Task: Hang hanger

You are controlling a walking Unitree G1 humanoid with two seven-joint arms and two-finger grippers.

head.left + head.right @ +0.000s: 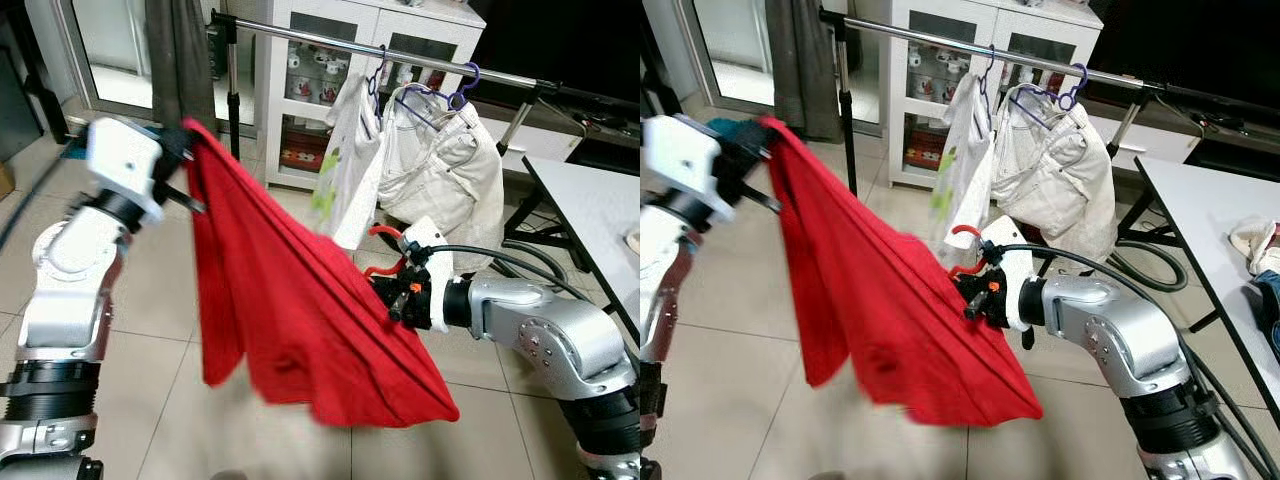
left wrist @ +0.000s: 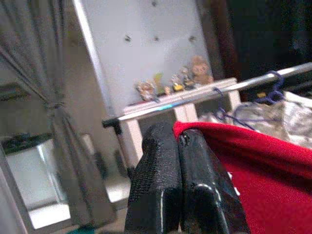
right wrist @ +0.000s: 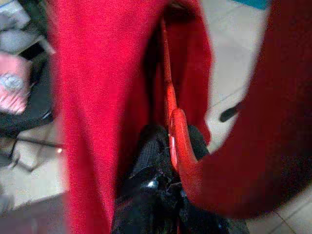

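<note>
At nine o'clock in my head view, my left claw [image 1: 185, 150] is clenching the top corner of the red garment [image 1: 290, 310], which is stretching down toward four o'clock. My right claw [image 1: 395, 290] is gripping the red hanger [image 3: 171, 122] inside the cloth, its hook poking up beside the wrist. Beyond, at twelve o'clock, the clothes rail [image 1: 400, 45] is carrying white garments [image 1: 440, 165] on purple hangers [image 1: 460, 90].

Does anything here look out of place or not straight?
Yes. The red garment is stretched slantwise between the left tool, shut on one corner, and the right tool, which grips the red hanger. It sags unevenly below the rail.
</note>
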